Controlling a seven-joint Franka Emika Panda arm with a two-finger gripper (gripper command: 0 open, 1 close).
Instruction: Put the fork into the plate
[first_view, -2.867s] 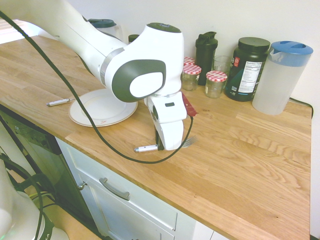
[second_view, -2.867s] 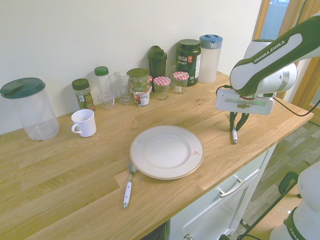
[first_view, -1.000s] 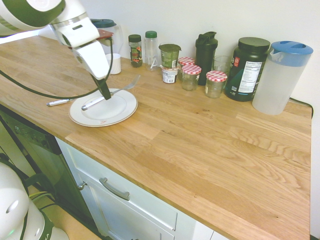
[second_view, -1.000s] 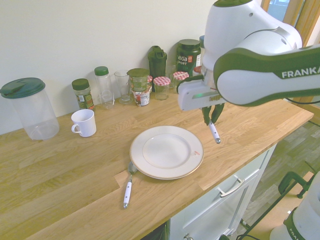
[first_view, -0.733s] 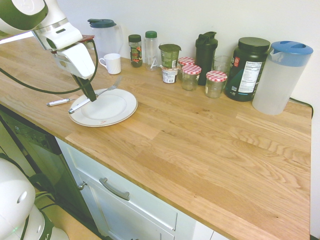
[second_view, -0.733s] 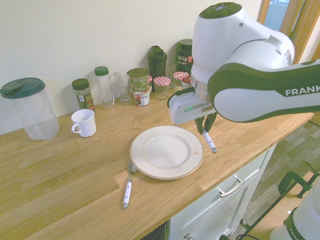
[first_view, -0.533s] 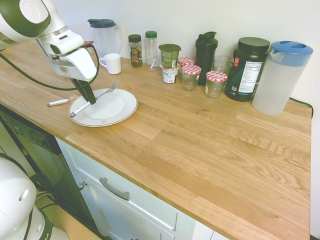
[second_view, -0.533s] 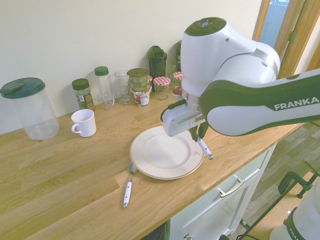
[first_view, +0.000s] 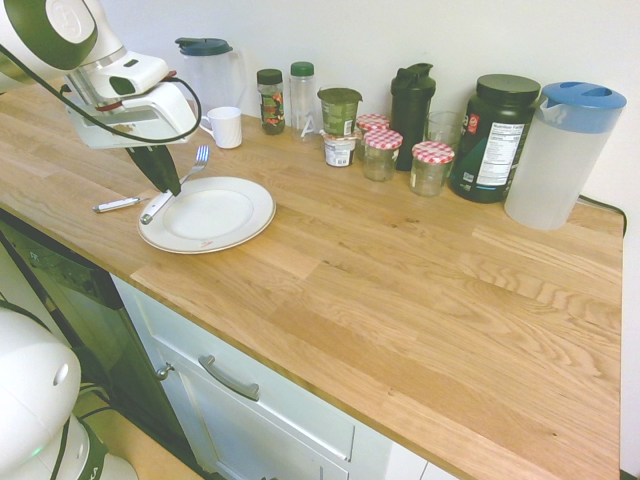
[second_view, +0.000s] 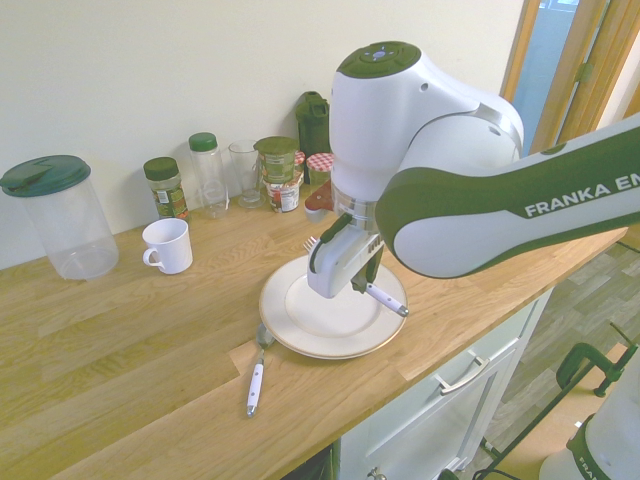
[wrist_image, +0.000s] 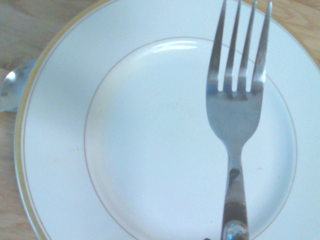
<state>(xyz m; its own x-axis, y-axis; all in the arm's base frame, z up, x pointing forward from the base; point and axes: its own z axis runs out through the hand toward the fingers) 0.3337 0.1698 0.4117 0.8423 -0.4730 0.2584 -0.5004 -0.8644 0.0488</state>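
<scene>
My gripper (first_view: 163, 182) is shut on the fork (first_view: 178, 183), holding it by the neck just above the white plate (first_view: 228, 218). The fork tilts: its silver tines (first_view: 201, 154) point up toward the back wall, and its white handle end (first_view: 152, 211) hangs low over the plate's front rim. In the second exterior view the gripper (second_view: 361, 281) is partly hidden by the hand, with the fork's handle (second_view: 386, 299) sticking out over the plate (second_view: 310, 332). In the wrist view the fork (wrist_image: 235, 107) lies across the plate (wrist_image: 150, 130).
A white-handled spoon (first_view: 118, 204) lies on the wood beside the plate (second_view: 256, 377) (wrist_image: 8, 89). A white mug (second_view: 168, 245) stands behind the plate. Jars, bottles and a blue-lidded pitcher (first_view: 560, 150) line the back wall. The counter's front edge runs close to the plate.
The arm has carried the fork leftwards in the first exterior view, over the plate, and raised it. The gripper stays shut on it.
</scene>
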